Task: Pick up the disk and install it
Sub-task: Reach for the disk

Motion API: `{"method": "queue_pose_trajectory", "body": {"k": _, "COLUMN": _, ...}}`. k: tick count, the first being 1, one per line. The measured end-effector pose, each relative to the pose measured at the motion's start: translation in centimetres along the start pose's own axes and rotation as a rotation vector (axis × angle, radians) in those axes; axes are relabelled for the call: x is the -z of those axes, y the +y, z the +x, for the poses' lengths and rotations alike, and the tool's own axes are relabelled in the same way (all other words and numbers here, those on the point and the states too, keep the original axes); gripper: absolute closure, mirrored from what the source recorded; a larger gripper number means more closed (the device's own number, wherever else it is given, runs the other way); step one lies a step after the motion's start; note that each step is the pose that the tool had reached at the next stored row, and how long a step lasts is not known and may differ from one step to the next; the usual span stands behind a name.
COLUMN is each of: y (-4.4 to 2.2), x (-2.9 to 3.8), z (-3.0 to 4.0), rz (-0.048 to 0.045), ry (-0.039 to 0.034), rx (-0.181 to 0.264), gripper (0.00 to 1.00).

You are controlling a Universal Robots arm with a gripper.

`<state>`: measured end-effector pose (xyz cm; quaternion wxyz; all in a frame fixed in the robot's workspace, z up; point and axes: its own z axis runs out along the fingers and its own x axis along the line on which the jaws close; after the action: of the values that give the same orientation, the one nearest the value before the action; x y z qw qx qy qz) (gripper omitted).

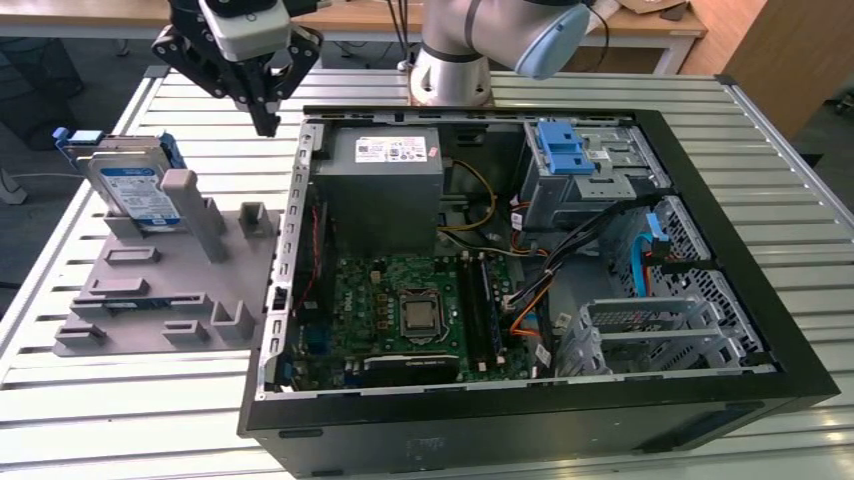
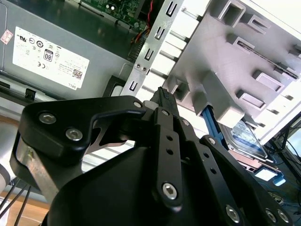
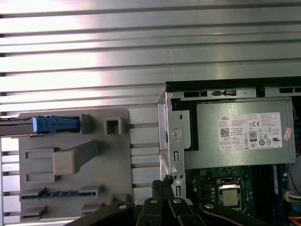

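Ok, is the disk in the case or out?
Out. The disk stands on edge in the grey fixture beside the open computer case, apart from the hand.

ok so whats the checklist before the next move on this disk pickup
1. The disk stands upright in the grey holder: ok.
2. The gripper carries nothing: ok.
3. The gripper is open for a grasp: not ok, its fingers are together.
4. The gripper is over the disk: not ok, it hangs between the holder and the computer case.
5. A free bay for the disk in the case: cannot tell.
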<state>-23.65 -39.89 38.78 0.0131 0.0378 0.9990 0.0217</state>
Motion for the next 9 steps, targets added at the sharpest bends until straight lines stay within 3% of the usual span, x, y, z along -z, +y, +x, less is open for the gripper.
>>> {"method": "queue_pose_trajectory", "body": {"k": 9, "y": -0.02, "x": -0.04, "z": 0.18, "rz": 0.0, "ry": -0.0001, "rx": 0.0, "gripper": 0.89}}
